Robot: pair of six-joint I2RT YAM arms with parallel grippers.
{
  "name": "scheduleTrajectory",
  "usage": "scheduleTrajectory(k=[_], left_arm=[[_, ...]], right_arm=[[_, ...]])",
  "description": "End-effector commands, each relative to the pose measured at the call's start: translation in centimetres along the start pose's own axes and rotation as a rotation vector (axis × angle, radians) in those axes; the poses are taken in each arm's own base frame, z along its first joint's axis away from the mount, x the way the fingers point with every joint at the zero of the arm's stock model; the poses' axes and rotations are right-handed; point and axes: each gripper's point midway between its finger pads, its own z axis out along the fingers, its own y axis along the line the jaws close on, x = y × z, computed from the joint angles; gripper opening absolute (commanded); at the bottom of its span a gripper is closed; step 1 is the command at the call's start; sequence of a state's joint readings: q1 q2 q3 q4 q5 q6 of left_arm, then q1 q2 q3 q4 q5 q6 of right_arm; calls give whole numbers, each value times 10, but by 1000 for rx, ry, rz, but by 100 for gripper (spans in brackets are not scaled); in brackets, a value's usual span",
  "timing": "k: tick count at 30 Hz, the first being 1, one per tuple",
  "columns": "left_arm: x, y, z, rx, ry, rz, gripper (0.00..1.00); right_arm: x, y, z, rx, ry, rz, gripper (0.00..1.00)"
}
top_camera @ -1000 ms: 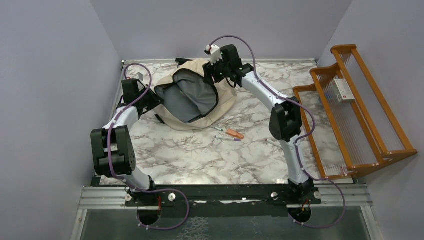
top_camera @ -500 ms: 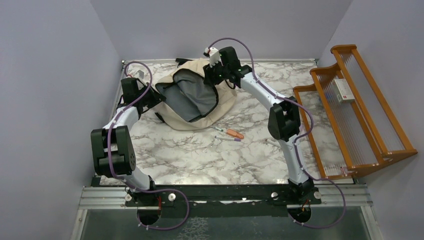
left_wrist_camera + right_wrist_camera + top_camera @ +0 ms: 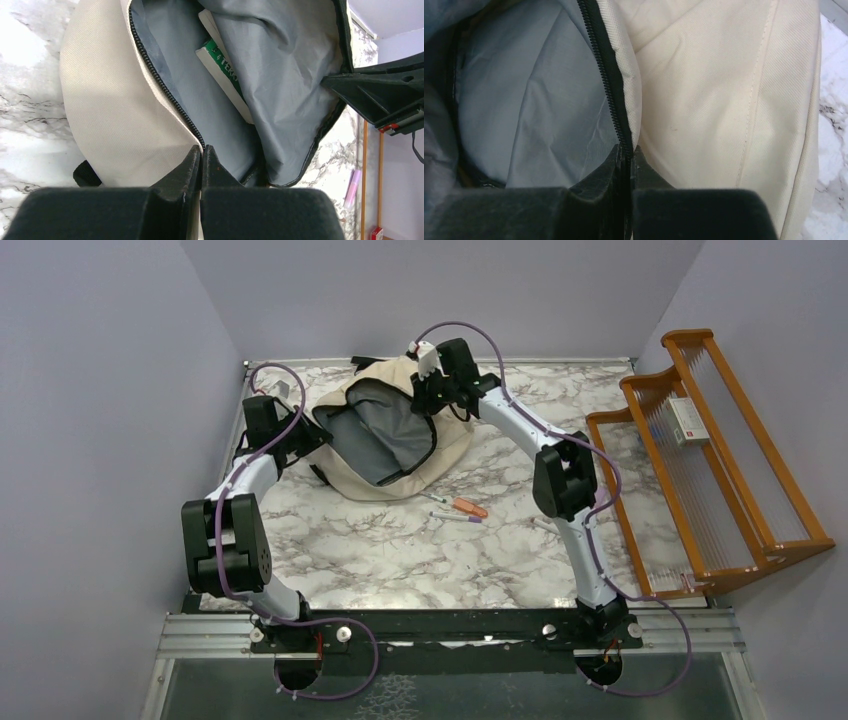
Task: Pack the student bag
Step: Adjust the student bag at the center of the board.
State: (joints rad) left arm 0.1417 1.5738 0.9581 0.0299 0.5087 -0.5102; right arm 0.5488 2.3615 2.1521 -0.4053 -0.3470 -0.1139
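The student bag (image 3: 400, 465) lies on the far left part of the marble table (image 3: 400, 560), with its mouth wide open and the grey lining showing. It sits between my two pincers.

My left pincer (image 3: 306, 436) is at the left rim of the opening. In the left wrist view its two fingers are pressed together, with almost no gap, and they pinch the beige edge of the bag (image 3: 100, 100) just beside the black zipper. Past the fingertips of this pincer (image 3: 201, 150) the inside of the bag opens up, and a book (image 3: 222, 70) with a green and white cover lies in it against the lining.

My right pincer (image 3: 425, 392) is at the far right rim of the opening. In the right wrist view this pincer (image 3: 630, 150) is also closed, and it grips the zipper edge of the bag (image 3: 724, 100). The grey lining is to the left of the fingers and the cream outer fabric to the right.

On the table near the bag, toward my side, lie an orange marker (image 3: 469, 507) and two thin pens. A wooden rack (image 3: 760, 510) stands at the right edge, well apart from the bag.
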Motion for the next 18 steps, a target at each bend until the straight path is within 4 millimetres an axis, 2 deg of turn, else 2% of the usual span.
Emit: scheduleTrajectory(k=[1,4,8,18], left_arm=[[-13,-28,-15,36,-43,75,0],[-19,-28,-22,-13,-57,77,0],[-21,-25,-28,-54,-59,64,0],[-20,-14,-46,-170,-54,70,0]], right_arm=[[-35,27,-23,-99,-76,-31,4],[-53,44,-39,-144,-116,-39,1],[-65,72,-50,-199,-132,-63,1],[-65,158,-49,-352,-127,-92,1]])
